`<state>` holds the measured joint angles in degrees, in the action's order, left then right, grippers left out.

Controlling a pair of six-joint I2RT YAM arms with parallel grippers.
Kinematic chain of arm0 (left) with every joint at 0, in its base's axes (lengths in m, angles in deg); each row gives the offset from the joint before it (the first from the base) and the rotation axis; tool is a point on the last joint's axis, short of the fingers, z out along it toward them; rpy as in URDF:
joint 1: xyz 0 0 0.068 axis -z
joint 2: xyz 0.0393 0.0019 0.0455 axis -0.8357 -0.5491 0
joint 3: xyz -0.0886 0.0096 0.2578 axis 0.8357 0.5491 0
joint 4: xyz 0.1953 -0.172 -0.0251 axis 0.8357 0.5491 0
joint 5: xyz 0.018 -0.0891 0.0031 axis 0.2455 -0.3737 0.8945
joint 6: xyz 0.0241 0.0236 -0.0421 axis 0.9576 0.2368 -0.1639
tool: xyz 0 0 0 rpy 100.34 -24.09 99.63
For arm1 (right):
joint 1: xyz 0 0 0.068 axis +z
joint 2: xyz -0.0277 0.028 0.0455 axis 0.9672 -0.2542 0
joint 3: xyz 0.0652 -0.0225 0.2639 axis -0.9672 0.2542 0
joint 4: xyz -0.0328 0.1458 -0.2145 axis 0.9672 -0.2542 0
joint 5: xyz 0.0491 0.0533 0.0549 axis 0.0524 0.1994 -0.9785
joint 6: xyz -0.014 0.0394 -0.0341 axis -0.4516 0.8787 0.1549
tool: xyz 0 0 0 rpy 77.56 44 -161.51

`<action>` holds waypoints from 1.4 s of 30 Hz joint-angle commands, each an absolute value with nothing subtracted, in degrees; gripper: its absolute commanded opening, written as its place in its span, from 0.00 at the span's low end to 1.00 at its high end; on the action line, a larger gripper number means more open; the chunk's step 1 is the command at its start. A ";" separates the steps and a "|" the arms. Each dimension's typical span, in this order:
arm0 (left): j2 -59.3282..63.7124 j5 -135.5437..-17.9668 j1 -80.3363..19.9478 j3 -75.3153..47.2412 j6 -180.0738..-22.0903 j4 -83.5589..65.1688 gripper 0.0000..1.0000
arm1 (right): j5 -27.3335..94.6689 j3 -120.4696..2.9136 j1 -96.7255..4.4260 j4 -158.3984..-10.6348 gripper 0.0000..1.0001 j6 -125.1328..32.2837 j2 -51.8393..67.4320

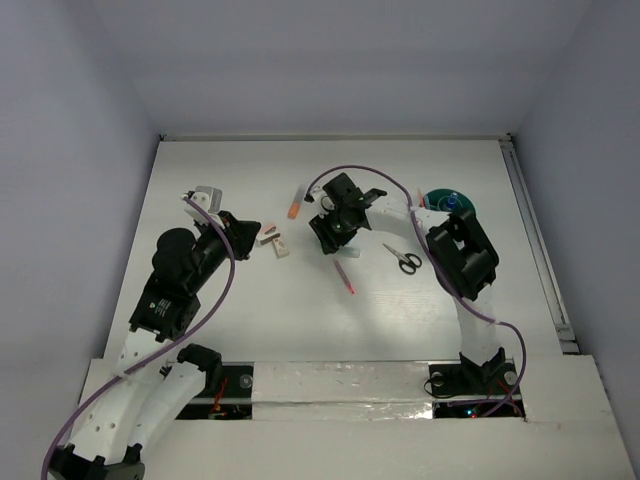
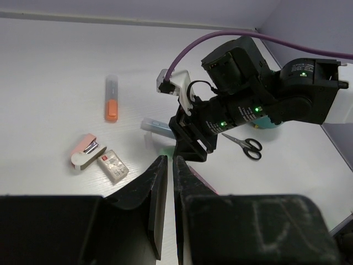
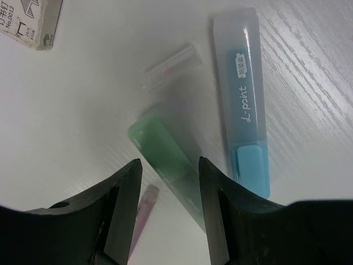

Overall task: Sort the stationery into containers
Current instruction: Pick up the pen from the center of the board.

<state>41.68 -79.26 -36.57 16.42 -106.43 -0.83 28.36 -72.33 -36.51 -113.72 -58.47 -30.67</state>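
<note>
My right gripper (image 1: 335,226) (image 3: 168,163) is open, low over the table, its fingers on either side of a green highlighter (image 3: 165,154) that lies flat. A blue highlighter (image 3: 242,94) lies just right of it, a clear cap (image 3: 171,67) beyond, and a pink pen (image 3: 140,212) under the left finger. My left gripper (image 1: 246,232) (image 2: 170,159) is shut and empty, above a small white box (image 2: 113,165) and a pink-and-white piece (image 2: 85,152). An orange marker (image 1: 294,207) (image 2: 111,102) lies farther back. The teal cup (image 1: 447,200) holds a blue-capped pen.
Black-handled scissors (image 1: 403,258) (image 2: 245,144) lie between the right gripper and its arm. A pink pen (image 1: 344,277) lies in front of the right gripper. Walls stand along the table's back and sides, with a rail (image 1: 535,240) at the right edge.
</note>
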 commanded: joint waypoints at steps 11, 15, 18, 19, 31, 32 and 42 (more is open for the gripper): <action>42.44 -80.53 -37.53 16.82 -105.94 -3.58 0.06 | 31.46 -75.69 -34.93 -114.60 0.52 -61.41 -33.20; 42.53 -80.71 -37.53 16.82 -106.02 -3.58 0.06 | 33.22 -75.87 -34.41 -115.38 0.48 -62.73 -33.90; 42.71 -80.80 -37.53 16.82 -105.94 -3.58 0.06 | 35.50 -75.69 -34.41 -115.56 0.37 -63.34 -34.08; 42.79 -80.80 -37.53 16.82 -105.94 -3.58 0.06 | 36.55 -75.52 -34.41 -115.65 0.35 -63.69 -33.99; 42.71 -81.15 -37.53 16.82 -105.85 -3.58 0.06 | 38.58 -70.16 -33.88 -110.47 0.28 -65.63 -25.92; 42.62 -81.15 -37.53 16.91 -105.85 -3.58 0.06 | 38.41 -69.63 -33.88 -109.51 0.27 -65.63 -24.08; 42.09 -82.29 -38.06 17.00 -106.38 -3.84 0.06 | 41.55 -55.49 -35.01 -88.69 0.23 -56.33 -4.39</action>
